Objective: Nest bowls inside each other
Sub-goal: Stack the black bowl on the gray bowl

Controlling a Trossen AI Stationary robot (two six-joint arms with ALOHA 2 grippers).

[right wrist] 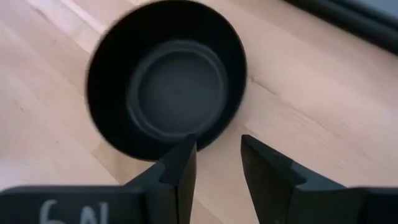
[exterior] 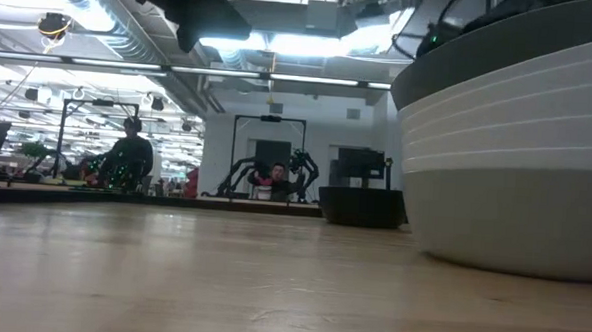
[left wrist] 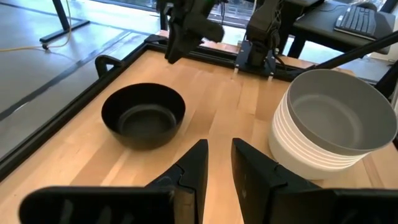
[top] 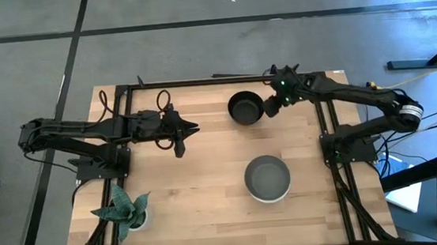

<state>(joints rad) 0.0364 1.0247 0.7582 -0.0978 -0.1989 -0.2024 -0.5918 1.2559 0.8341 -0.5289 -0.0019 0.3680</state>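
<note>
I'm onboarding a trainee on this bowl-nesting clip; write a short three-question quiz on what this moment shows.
1. True or false: the black bowl already sits in the stack of bowls.
2. Which gripper is nearest the black bowl? A) left gripper B) right gripper
3. Fill in: the topmost bowl in the stack is ____ inside.

Key
1. False; it stands alone on the table, apart from the stack.
2. B; it hovers at the bowl's rim, fingers open. The left gripper waits over the table's left half.
3. Grey; white rims show below it.

A matte black bowl [top: 244,107] and a white stack topped by a grey bowl [top: 268,178] sit on pale wood [top: 201,195].
</note>
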